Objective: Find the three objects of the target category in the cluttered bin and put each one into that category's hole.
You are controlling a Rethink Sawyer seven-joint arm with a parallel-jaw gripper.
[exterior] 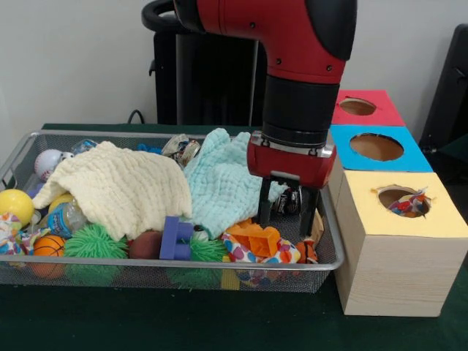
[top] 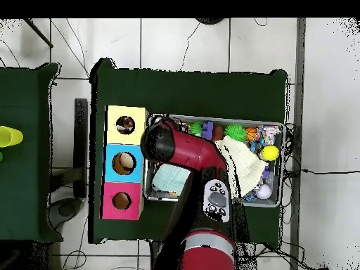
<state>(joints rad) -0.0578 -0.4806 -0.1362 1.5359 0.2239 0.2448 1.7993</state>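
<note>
The wire mesh bin (exterior: 168, 263) is full of toys and cloths. My gripper (exterior: 287, 212) hangs low over its right end, open, with nothing held between the fingers (exterior: 265, 205). Just in front of and below it, a white polka-dot cloth (exterior: 252, 252) lies against the front wall under an orange toy. Another polka-dot cloth (exterior: 411, 205) sticks out of the hole (exterior: 395, 196) in the yellow-topped box. A third dotted scrap (exterior: 7, 228) shows at the bin's far left. In the overhead view the arm (top: 165, 144) hides the gripper; the yellow box (top: 116, 114) stands beside the bin (top: 275, 126).
A cream cloth (exterior: 117, 186) and a mint-green cloth (exterior: 223, 183) cover the middle of the bin. An orange toy (exterior: 256, 238), a purple block (exterior: 175, 240), green spiky balls (exterior: 95, 241) and a yellow ball (exterior: 14, 205) lie around them. The blue-topped (exterior: 376, 146) and red-topped (exterior: 358, 107) holes stand behind the yellow box.
</note>
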